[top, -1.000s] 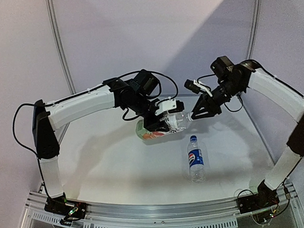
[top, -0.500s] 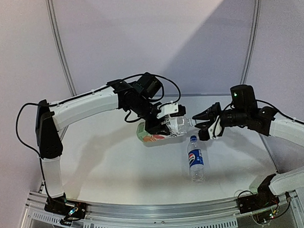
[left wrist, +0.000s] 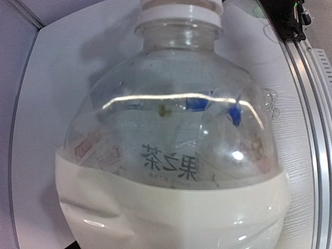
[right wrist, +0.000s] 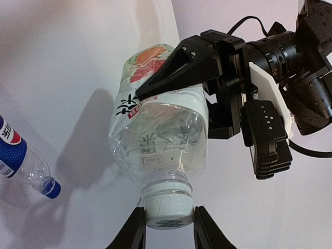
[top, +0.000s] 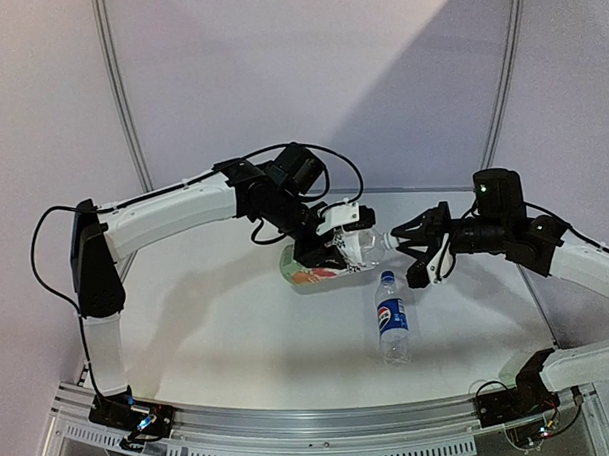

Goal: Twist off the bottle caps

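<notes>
Rolled this past second with right jaws clamped on white cap point(right wrist: 167, 207), left jaws gripping wider bottle point(right wrist: 158, 145); probably mid-twist, loosening.

My table point(top: 238, 330) was white and matte, and its near edge bowed outward, finished with a slotted aluminium rail point(top: 322, 430). The bases of my two arms were bolted along that rail: the left base point(top: 131, 416) at one end and the right base point(top: 513, 406) at the other. On the surface itself was the slim bottle point(top: 392, 323) with the blue Pepsi label, right of the middle and nearer my right base. It looked to be lying on its side, though I could not be sure. Its blue cap point(top: 386, 277) was on, pointing toward the far edge. Soft shadows crossed the white top left of the bottle in large, blurred patches.
</notes>
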Robot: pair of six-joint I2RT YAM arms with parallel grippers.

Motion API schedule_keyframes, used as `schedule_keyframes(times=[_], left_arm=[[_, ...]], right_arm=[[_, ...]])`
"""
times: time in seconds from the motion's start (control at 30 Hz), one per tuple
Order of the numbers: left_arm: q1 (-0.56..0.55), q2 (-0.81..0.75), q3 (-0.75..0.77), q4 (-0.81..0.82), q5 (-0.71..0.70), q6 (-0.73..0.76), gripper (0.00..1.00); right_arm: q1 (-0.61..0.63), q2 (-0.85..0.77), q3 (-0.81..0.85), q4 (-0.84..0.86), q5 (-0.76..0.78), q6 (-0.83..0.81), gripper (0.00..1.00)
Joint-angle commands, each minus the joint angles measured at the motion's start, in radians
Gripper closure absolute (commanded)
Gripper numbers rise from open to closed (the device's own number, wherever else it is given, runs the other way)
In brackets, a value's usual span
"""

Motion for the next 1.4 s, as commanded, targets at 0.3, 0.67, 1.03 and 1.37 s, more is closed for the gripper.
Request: schedule_keyframes(times=[0.3, 0.67, 1.03, 1.37], left_arm=[[0.013, -0.017, -0.020, -0.026, -0.014, -0.043, 1.00], [0.008, -0.029, -0.023, -0.023, -0.051, -0.034, 1.00], [0.008, -0.036, -0.046, 0.032, -0.147, -0.017, 1.00], [-0.001, -0.026, -0.038, 0.036, -0.155, -0.014, 1.00]], right_arm=[[0.002, -0.123, 0.072, -0.140, -0.043, 0.164, 0.14], [-0.221, 0.392, 0.865, -0.691, -0.108, 1.581, 0.24], [-0.293, 0.552, 0.583, -0.703, -0.647, 2.144, 0.25], [-0.284, 0.622, 0.599, -0.653, -0.657, 2.183, 0.35]])
